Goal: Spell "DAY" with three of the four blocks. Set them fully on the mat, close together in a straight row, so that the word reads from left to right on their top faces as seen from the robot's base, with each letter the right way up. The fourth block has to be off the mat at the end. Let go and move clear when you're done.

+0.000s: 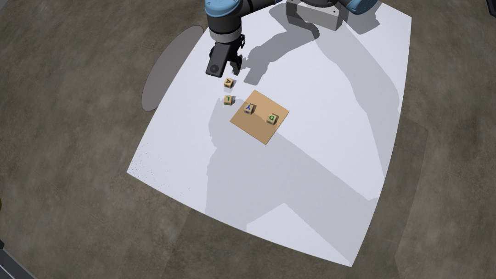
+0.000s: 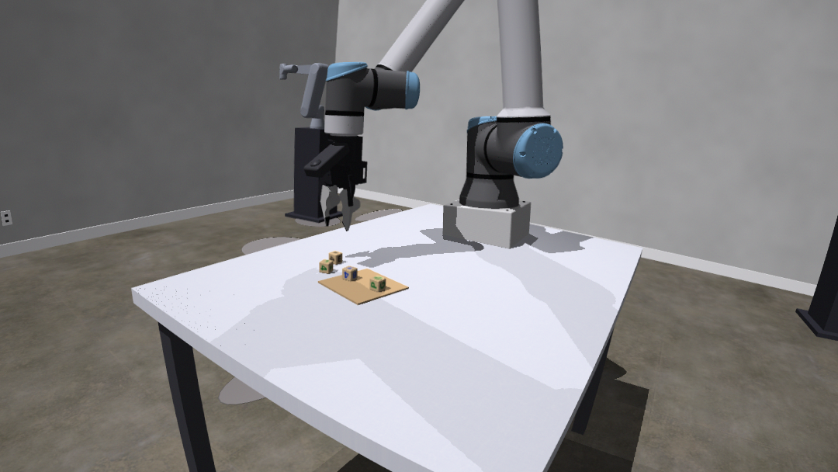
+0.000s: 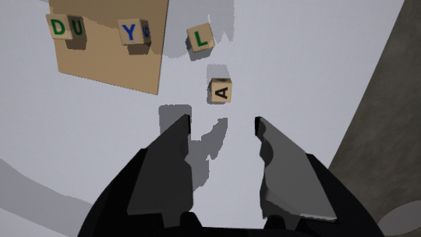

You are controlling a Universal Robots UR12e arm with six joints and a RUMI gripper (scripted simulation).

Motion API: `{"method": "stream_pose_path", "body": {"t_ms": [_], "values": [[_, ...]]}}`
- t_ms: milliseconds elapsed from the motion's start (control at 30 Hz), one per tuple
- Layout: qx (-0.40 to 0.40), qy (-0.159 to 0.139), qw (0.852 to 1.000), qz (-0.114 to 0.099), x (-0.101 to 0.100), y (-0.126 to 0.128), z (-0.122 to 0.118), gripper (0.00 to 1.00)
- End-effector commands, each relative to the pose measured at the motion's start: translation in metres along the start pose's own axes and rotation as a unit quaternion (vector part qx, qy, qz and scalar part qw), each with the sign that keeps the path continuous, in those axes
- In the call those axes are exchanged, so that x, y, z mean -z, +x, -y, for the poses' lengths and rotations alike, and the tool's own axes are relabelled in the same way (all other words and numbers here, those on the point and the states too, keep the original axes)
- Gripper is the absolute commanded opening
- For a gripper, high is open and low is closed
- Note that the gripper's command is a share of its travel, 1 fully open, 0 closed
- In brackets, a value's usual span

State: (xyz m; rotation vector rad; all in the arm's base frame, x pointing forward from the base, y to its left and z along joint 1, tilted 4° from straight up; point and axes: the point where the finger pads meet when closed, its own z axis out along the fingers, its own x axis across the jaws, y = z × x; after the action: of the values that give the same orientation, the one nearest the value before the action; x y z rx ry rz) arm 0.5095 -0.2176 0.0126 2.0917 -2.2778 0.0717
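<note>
The tan mat (image 1: 263, 136) (image 2: 358, 296) (image 3: 113, 74) bears the D block (image 1: 271, 118) (image 2: 377, 283) (image 3: 58, 27) and the Y block (image 1: 248, 108) (image 2: 349, 272) (image 3: 129, 32), with a gap between them. Both letters look upright in the wrist view. The L block (image 1: 228, 99) (image 2: 325, 266) (image 3: 200, 38) lies off the mat, slightly turned. The A block (image 1: 228, 82) (image 2: 335, 257) (image 3: 221, 93) is also off the mat, its letter turned about a quarter. My gripper (image 2: 337, 227) (image 3: 221, 117) is partly open and empty, above the table on the A block's robot-base side. One finger is largely hidden in the top view.
The white table (image 1: 312, 145) (image 2: 469, 327) carries the robot's base (image 1: 317, 15) (image 2: 486, 225) at its back. The table's side edge runs near the A block and L block, at the right in the wrist view. The arm's shadows cross the table and part of the mat.
</note>
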Motion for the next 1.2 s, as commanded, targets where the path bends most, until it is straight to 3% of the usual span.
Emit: {"method": "stream_pose_path", "body": {"t_ms": [0,500,1167], "values": [[0.0,0.001,1.0,0.0,0.001,0.0,0.001,0.37],[0.0,0.001,1.0,0.0,-0.004,0.0,0.001,0.37],[0.0,0.001,1.0,0.0,-0.03,0.0,0.001,0.37]]}}
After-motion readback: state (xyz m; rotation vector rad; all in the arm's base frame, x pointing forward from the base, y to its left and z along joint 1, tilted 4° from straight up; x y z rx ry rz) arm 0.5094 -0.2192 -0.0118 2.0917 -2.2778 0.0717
